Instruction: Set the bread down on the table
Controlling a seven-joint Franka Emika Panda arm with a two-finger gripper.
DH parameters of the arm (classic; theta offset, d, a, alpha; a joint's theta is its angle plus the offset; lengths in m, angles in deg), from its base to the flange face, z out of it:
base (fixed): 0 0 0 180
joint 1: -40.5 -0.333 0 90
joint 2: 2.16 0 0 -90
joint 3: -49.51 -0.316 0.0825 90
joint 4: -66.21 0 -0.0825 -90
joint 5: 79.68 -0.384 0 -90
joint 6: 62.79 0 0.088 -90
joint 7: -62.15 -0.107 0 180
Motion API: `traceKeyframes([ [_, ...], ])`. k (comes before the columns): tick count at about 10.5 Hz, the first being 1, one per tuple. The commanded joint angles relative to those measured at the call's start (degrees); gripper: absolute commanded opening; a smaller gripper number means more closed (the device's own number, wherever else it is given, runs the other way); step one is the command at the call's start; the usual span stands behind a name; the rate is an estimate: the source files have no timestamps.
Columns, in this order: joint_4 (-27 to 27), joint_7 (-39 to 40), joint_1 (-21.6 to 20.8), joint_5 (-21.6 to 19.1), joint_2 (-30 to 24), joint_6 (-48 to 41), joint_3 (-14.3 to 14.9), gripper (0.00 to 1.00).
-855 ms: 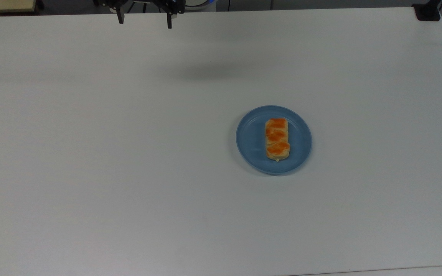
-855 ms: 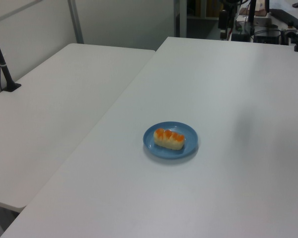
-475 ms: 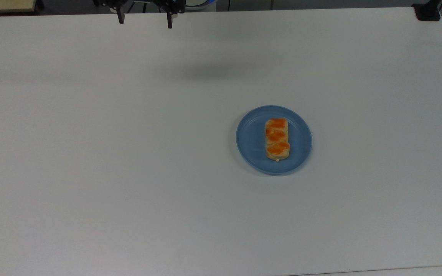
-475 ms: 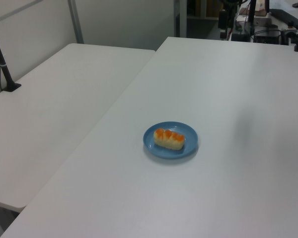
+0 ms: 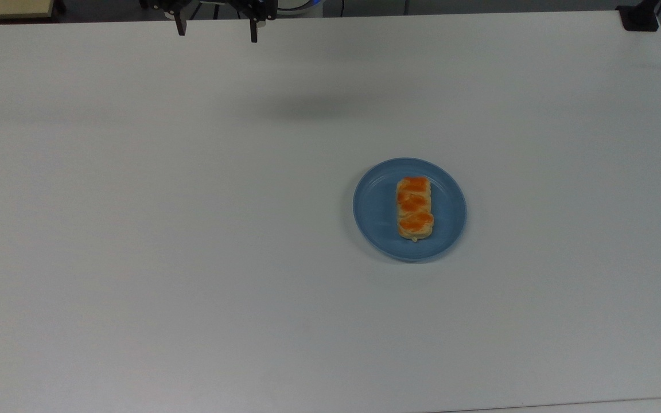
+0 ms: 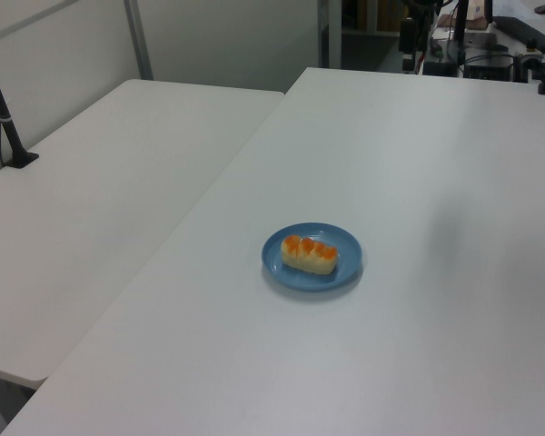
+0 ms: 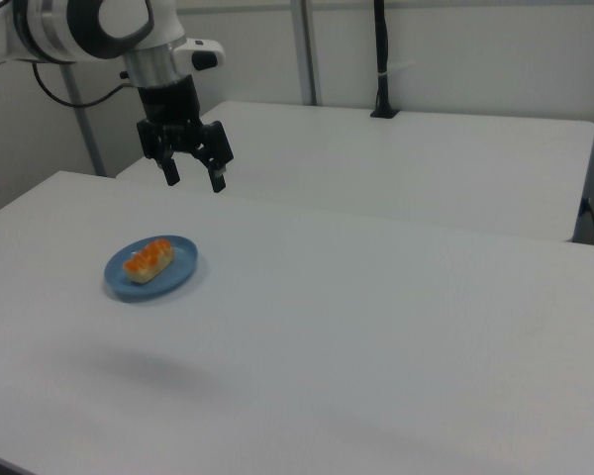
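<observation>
the bread (image 5: 415, 207) lies lengthwise on the blue plate (image 5: 374, 206), and looks light and soft, so a gentle pinch across its short sides at the middle should suit. the gripper (image 5: 216, 30) hangs spread wide and empty, well apart from it. the table (image 5: 193, 258) offers bare room all round the plate, far from any edge.

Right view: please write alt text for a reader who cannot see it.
A robot gripper, fingers open and empty, hangs above a white table, up and apart from a blue plate holding an orange-topped bread.
</observation>
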Motion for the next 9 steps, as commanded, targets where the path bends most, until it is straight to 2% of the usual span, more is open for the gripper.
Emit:
traceKeyframes([
  [1,-0.13,0.92,-0.14,-2.89,0.86,-0.59,-0.31,1.00],
  [2,-0.22,0.83,-0.40,-3.60,1.31,-0.41,-0.58,1.00],
  [4,-0.22,-1.09,-4.34,-4.22,3.93,1.78,-0.58,1.00],
  [7,-0.31,-8.22,-10.14,-4.31,9.20,7.66,-0.67,1.00],
  [9,-0.31,-14.26,-14.62,-4.05,14.73,13.62,-0.58,1.00],
])
